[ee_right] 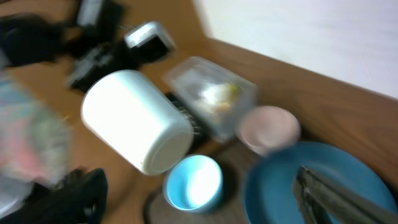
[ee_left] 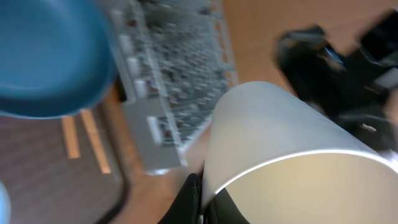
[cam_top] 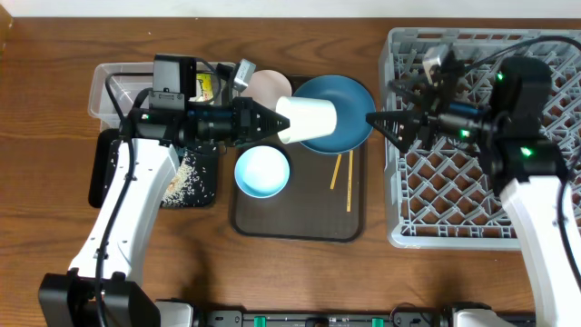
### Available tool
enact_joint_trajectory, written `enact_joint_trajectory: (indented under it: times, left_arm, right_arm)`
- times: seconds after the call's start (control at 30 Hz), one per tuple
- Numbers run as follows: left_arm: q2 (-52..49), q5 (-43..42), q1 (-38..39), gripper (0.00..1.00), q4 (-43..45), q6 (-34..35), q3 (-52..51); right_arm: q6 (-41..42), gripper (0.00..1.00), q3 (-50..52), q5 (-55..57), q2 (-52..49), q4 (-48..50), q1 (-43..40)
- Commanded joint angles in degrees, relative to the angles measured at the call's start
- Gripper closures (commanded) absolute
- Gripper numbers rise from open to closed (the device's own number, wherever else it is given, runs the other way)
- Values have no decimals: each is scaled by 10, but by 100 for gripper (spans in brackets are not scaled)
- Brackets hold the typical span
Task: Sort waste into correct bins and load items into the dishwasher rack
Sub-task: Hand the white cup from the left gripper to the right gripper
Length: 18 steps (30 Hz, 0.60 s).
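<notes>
the white cup (cam_top: 307,119) hangs in the air on its side, over the left edge of the dark blue bowl (cam_top: 349,91) and the brown serving tray (cam_top: 300,218), touching neither as far as the overhead view shows. the left tool (cam_top: 272,119) is clamped on it at the end facing the left arm; in the left wrist view a dark finger (ee_left: 194,202) sits right at the cup's rim, so the mouth seems to face the left arm and the closed base the other way. the relation that matters is the line-up: the cup's long axis runs side to side across the worktop, and the right tool (cam_top: 374,118) sits on that same line, just beyond the cup's far end, with its jaws spread wide and nothing between them. the right wrist view shows the cup's rounded end aimed toward that camera, though blurred. the dishwasher rack (cam_top: 454,200) lies under and behind the right arm, well apart from the left arm, so the right arm is plainly the nearer one to load it. this looks like a hand-over about to happen; the right tool would need to close around the cup's free end before the left lets go.
</notes>
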State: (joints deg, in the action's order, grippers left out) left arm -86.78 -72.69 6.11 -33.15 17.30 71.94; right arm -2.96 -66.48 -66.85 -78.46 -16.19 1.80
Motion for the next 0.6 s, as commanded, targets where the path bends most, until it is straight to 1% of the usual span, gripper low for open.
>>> enact_joint_trajectory:
  times: [0.0,0.17,0.4,0.57]
  left_arm:
    - [0,-101,3,94,4,-12,5]
    - [0,-120,14,94,14,-12,5]
    - [0,-117,26,94,27,-12,5]
    - [0,-117,26,94,40,-12,5]
  right_arm:
    - [25,11,6,-162,-37,40,9]
    - [33,10,6,-170,-70,81,47]
    - [34,11,5,-177,-72,137,96]
    - [57,11,6,-195,-72,179,109]
